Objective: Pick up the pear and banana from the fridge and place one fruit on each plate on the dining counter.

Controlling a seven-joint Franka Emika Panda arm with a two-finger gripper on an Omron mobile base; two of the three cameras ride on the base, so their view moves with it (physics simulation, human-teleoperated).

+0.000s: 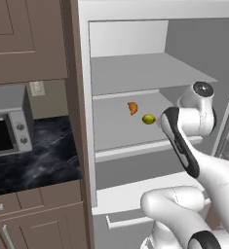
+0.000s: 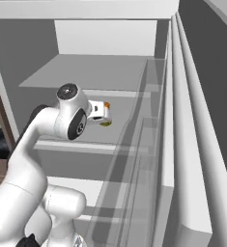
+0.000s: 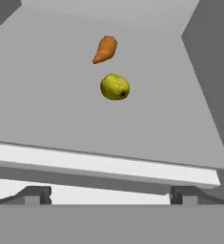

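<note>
The arm (image 1: 199, 170) is glossy white, built of rounded, bulbous links. A long dark band runs along one link, and dark rings mark the joints. One joint (image 2: 67, 91) ends in a round dark-grey cap with a pale centre. The end effector (image 3: 111, 194) shows two small dark-grey finger tips (image 3: 35, 194), seemingly square-edged.

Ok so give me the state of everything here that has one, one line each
fridge: door open, shelves showing.
pear: lying loose on the middle shelf, not gripped.
carrot: lying on the same shelf just behind the pear, apart from it.
gripper: open, short of the pear, holding nothing.
microwave: door shut.
</note>
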